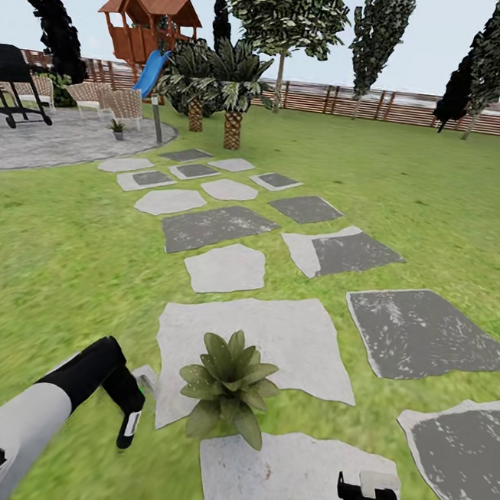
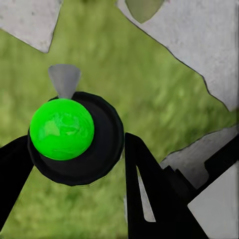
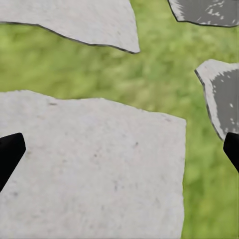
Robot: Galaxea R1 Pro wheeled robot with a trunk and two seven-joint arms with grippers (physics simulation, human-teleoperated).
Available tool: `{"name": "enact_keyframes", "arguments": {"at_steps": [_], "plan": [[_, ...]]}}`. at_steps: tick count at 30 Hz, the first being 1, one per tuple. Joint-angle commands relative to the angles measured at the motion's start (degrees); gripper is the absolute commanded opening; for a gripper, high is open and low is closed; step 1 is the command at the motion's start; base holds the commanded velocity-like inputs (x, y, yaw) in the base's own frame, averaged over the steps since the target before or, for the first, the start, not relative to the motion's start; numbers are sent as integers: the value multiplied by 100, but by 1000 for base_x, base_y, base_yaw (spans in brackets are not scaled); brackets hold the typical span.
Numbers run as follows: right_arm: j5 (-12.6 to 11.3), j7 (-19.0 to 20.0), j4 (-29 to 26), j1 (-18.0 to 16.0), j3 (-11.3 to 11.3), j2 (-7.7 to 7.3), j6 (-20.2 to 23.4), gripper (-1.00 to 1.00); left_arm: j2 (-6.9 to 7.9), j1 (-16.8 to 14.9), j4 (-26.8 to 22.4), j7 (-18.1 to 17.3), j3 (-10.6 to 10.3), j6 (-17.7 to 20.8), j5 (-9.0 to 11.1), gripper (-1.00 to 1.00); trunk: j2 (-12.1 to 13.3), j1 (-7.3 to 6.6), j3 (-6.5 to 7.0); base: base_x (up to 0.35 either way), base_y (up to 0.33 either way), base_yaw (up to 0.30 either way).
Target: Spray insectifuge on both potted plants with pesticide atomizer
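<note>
In the left wrist view my left gripper (image 2: pixel 74 152) is shut on the pesticide atomizer (image 2: pixel 74 137), seen end-on as a round black body with a bright green cap and a pale nozzle. From the head, that gripper (image 1: pixel 129 416) hangs low over the lawn, and the atomizer's pale head (image 1: pixel 144 379) pokes out beside it. One potted plant (image 1: pixel 228 386) stands just to its right on a pale stepping stone. The other potted plant (image 1: pixel 118 128) sits far off on the round paved patch. My right gripper (image 1: pixel 366 497) is open above a pale stone (image 3: pixel 99 164).
Grey stepping stones (image 1: pixel 225 267) run ahead across the lawn. Two palms (image 1: pixel 235 94), a bollard lamp (image 1: pixel 155 119), a black grill (image 1: pixel 13 83), wicker chairs (image 1: pixel 123 103) and a playhouse (image 1: pixel 146 27) stand at the far left. A brown fence (image 1: pixel 388 107) closes the back.
</note>
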Motion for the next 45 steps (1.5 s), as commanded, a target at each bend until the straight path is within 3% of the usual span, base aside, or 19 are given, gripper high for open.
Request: {"name": "enact_keyframes", "arguments": {"at_steps": [1,5,9,21,36,45], "plan": [[5,-46,6,1,48,-6,-3,100,-7,-89,-14,-168,-26,62,-120,-100,-2,-1,-6,0,-1,1],[5,-46,6,8,48,-11,-3,100,-27,-181,-17,-642,-23,82,-590,-100,-2,-1,-6,0,0,0],[5,-46,1,13,48,-10,-3,100,-19,-155,-17,-825,-25,84,-783,-100,-2,-1,-6,0,-2,0],[5,-46,-1,14,48,9,-3,100,-45,-131,-17,-850,-19,78,-808,-100,-2,-1,-6,0,-237,11],[5,-46,-1,14,48,15,-3,100,-40,-120,-10,-808,-16,76,-820,-100,-2,-1,-6,-11,-272,265],[5,-46,-1,14,48,15,-3,100,-59,4,80,-749,-1,71,-987,-100,-2,-1,-6,-73,-67,86]]}}
